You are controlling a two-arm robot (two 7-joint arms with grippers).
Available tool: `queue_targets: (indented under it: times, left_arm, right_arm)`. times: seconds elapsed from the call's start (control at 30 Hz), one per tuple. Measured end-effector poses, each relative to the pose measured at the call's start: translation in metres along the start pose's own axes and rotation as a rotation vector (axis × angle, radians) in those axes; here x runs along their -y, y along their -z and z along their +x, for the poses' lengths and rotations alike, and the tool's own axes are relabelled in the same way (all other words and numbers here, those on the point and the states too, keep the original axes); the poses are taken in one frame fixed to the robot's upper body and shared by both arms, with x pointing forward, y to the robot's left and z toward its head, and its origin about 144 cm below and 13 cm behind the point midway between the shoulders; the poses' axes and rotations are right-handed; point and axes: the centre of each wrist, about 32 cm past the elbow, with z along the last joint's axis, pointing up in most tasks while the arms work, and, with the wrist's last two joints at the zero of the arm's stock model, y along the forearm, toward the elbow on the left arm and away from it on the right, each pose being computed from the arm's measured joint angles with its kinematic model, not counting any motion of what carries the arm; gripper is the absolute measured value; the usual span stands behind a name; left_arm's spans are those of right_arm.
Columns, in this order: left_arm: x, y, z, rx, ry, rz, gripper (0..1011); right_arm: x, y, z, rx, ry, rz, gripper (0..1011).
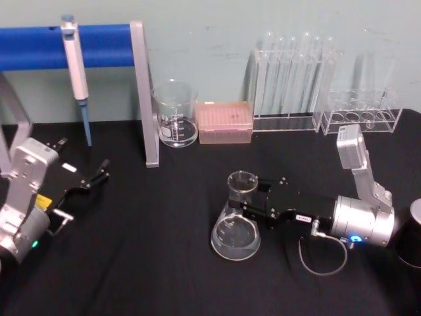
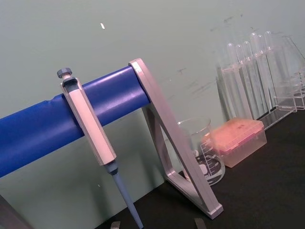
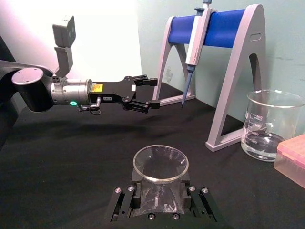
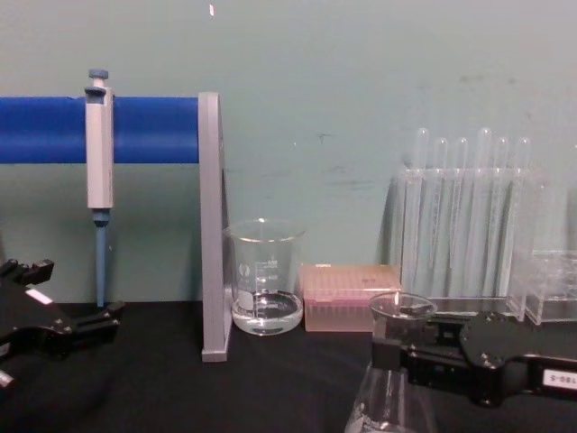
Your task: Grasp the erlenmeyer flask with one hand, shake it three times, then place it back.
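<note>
**Neck in my grip, base on the table: let go after shaking**

The erlenmeyer flask (image 1: 235, 222) stands near the middle of the black table (image 1: 164, 270), in front of the beaker (image 1: 176, 113) and the pink tip box (image 1: 225, 122) and well apart from both. It is upright. Its long axis runs vertically, the flared mouth points straight up and the wide base sits flat on the table. I see clear liquid in the bottom of it.

My right pincer (image 1: 255, 199) comes in level from my right side and pinches the narrow neck just under the rim. In the right wrist view the two pads flank the glass, one on each side, and look pressed against it.

I judge the grasp made and the release next. To do it well:

- Open the pincer evenly, so the base stays on the table and does not drag or tip.
- Stay over the open table and away from the beaker.
- Leave the flask upright on its base.

My left pincer (image 1: 92, 179) hovers over the left of the table with its fingers spread, near the foot of the pipette stand (image 1: 146, 99), and has no part in this.
</note>
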Motion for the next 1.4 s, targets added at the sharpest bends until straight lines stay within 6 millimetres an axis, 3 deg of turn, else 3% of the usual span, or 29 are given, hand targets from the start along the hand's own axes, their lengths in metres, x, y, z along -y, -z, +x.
queue_targets:
  times: [0.23,0.7,0.87,1.4]
  left_arm:
    - [0.0000,0.0000,0.0000,0.000,0.000,0.000,1001]
    - [0.0000,0.0000,0.0000,0.000,0.000,0.000,1001]
    - [0.0000,-0.0001,0.0000,0.000,0.000,0.000,1001]
    - [0.0000,0.0000,0.0000,0.000,0.000,0.000,1001]
  right_arm:
    - [0.0003,0.0004,-0.0001,-0.001,0.000,-0.002,461]
    - [0.0005,0.0015,-0.0004,-0.003,0.000,-0.010,894]
    - [0.0005,0.0012,-0.0002,-0.003,0.000,-0.008,1002]
    - [0.0006,-0.0003,-0.0001,0.001,-0.001,-0.010,1000]
